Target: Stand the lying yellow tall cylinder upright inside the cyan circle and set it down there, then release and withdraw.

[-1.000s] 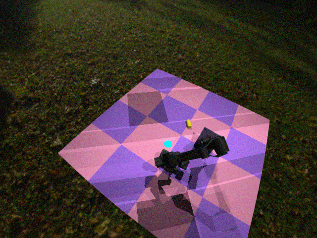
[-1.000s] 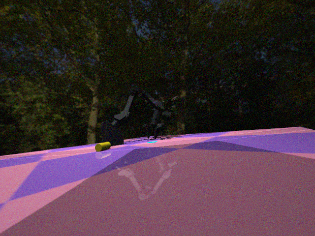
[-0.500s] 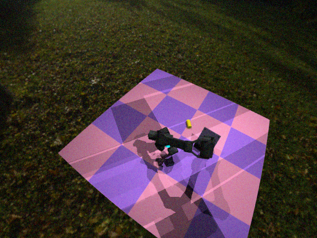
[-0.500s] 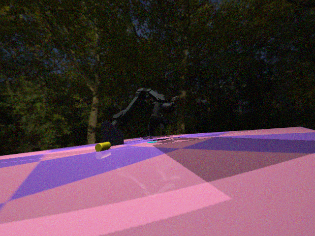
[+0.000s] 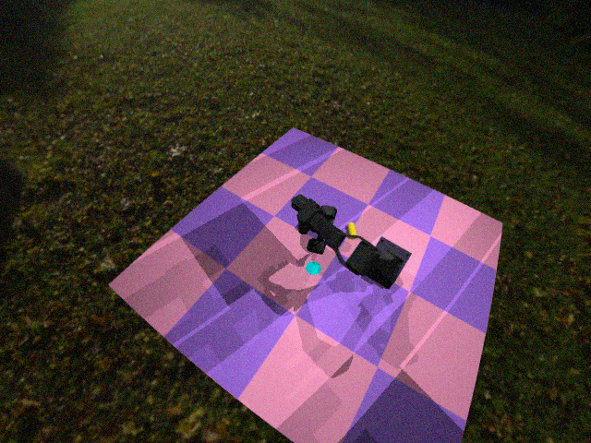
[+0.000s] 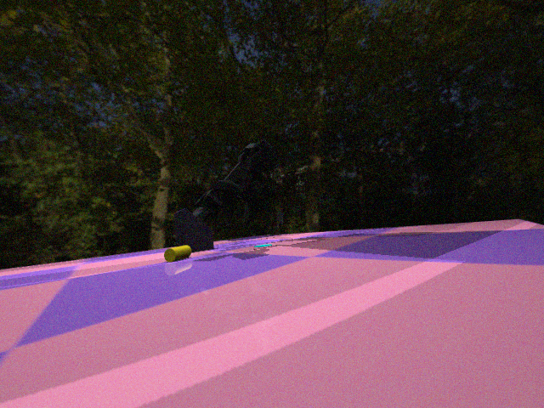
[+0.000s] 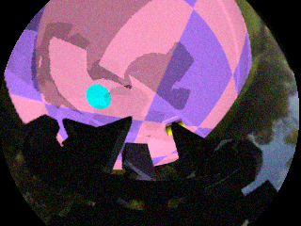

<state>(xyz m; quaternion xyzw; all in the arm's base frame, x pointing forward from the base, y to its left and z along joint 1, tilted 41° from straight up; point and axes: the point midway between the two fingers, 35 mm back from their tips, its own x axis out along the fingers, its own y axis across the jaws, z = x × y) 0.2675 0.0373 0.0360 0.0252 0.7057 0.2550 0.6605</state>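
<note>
The yellow tall cylinder (image 5: 352, 229) (image 6: 178, 252) lies on its side on the checkered pink and purple mat (image 5: 295, 381) (image 6: 307, 329), close to the arm's black base (image 5: 379, 262) (image 6: 193, 230). In the wrist view only its end (image 7: 169, 130) shows, beside the right fingertip. The cyan circle (image 5: 313, 268) (image 6: 263, 246) (image 7: 99, 97) is a flat disc on the mat, and nothing stands in it. My gripper (image 5: 316, 246) (image 7: 152, 122) is open and empty. It hangs above the mat just beyond the circle, apart from the cylinder. In the exterior view the arm is only a dark shape.
The mat lies on dark grass (image 5: 119, 119), and its edges are well away from the circle and the cylinder. Hard shadows cross the mat. Dark trees fill the background in the exterior view.
</note>
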